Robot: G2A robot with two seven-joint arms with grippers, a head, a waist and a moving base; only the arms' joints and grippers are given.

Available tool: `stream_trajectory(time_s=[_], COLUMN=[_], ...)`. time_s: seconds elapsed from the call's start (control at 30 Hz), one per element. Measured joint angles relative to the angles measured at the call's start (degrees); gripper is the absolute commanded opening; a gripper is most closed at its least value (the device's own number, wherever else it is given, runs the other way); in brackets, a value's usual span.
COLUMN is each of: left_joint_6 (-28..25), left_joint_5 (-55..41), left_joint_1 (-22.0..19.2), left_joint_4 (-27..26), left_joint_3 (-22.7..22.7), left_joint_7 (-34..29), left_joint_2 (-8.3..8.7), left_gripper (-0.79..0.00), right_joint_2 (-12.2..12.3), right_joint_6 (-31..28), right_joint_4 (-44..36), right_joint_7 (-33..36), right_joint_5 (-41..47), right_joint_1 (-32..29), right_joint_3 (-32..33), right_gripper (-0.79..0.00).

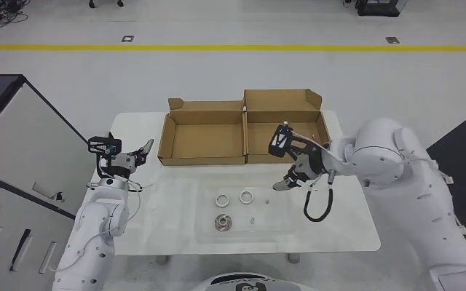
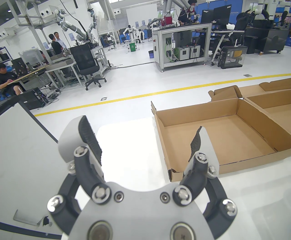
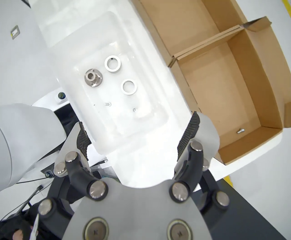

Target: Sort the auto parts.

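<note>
Top view: the right pincer (image 1: 280,183) hangs wide open above the bench (image 1: 342,218), with a small screw (image 1: 267,201) just ahead of its tips. The left pincer (image 1: 138,151) is also wide and well apart from the parts.

Left wrist view: the left pincer (image 2: 141,126) is empty, with an empty cardboard box (image 2: 197,119) ahead of it.

Right wrist view: the right pincer (image 3: 137,125) grips nothing. The screws (image 3: 134,110) lie nearest, with the rings (image 3: 129,86) and the hub (image 3: 93,78) beyond them. A bolt (image 3: 240,131) lies in the second box (image 3: 250,68) beside it. The screw is probably next, so centre over it, descend straight and close low.

A robotics lab: a pale floor (image 2: 141,77) with a yellow line (image 2: 159,92), robot arms (image 2: 75,29) on metal frames, a humanoid robot (image 2: 129,30), monitors (image 2: 218,14), an office chair (image 2: 88,63), an equipment rack (image 2: 179,48).
</note>
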Motion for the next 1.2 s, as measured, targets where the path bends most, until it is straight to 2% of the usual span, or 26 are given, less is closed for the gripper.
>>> stream_trajectory(time_s=[0.17, 0.37, 0.83, 1.0, 1.2], left_joint_6=[0.0, 0.0, 0.0, 0.0, 0.0], left_joint_5=[0.0, 0.0, 0.0, 0.0, 0.0], left_joint_1=[0.0, 0.0, 0.0, 0.0, 0.0], left_joint_4=[0.0, 0.0, 0.0, 0.0, 0.0], left_joint_3=[0.0, 0.0, 0.0, 0.0, 0.0], left_joint_7=[0.0, 0.0, 0.0, 0.0, 0.0], left_joint_2=[0.0, 0.0, 0.0, 0.0, 0.0], left_gripper=[0.0, 0.0, 0.0, 0.0, 0.0], right_joint_2=[1.2, 2.5, 2.6, 2.0, 0.6], right_joint_6=[0.0, 0.0, -0.1, -0.6, -0.5], right_joint_4=[-0.1, 0.2, 0.2, -0.8, 0.8], right_joint_7=[0.0, 0.0, -0.1, -0.6, -0.5], right_joint_5=[1.2, 2.7, 2.4, -1.8, -4.9], right_joint_1=[3.6, 7.1, 7.1, 8.9, 15.7], right_joint_3=[-7.1, -12.6, -13.1, -18.7, -28.9], right_gripper=[0.0, 0.0, 0.0, 0.0, 0.0])
